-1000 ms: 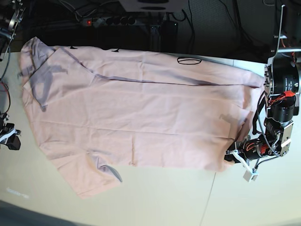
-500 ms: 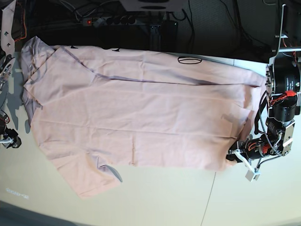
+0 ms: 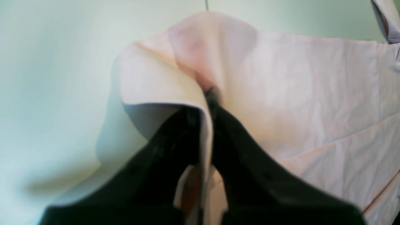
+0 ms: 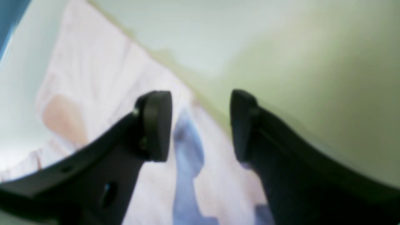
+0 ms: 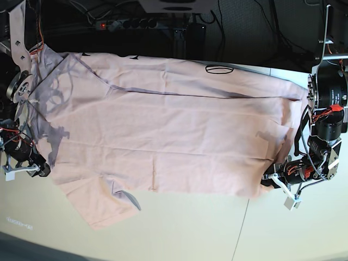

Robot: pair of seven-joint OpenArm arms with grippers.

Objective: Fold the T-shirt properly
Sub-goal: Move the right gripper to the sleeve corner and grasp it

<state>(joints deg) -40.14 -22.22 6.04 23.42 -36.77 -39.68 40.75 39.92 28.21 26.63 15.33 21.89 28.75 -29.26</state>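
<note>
The pale pink T-shirt point(image 5: 163, 130) lies spread flat on the table point(image 5: 190, 234), plain side up, with a far strip folded over and a bit of black lettering point(image 5: 218, 69) showing. My left gripper point(image 5: 267, 180) is at the shirt's near right corner. In the left wrist view it point(image 3: 208, 93) is shut on a raised pinch of the pink cloth point(image 3: 281, 87). My right gripper point(image 5: 42, 169) is at the shirt's left edge. In the right wrist view it point(image 4: 200, 125) is open and empty, its jaws above the shirt's edge point(image 4: 93, 81).
A power strip point(image 5: 130, 24) and cables lie in the dark behind the table's far edge. A short sleeve point(image 5: 103, 204) sticks out toward the front left. A seam line point(image 5: 242, 228) runs across the pale table in front of the shirt.
My right arm has swung in from the left and come down to the shirt's left edge, casting shadow on the cloth. The left gripper keeps its hold on the corner, hardly moved.
</note>
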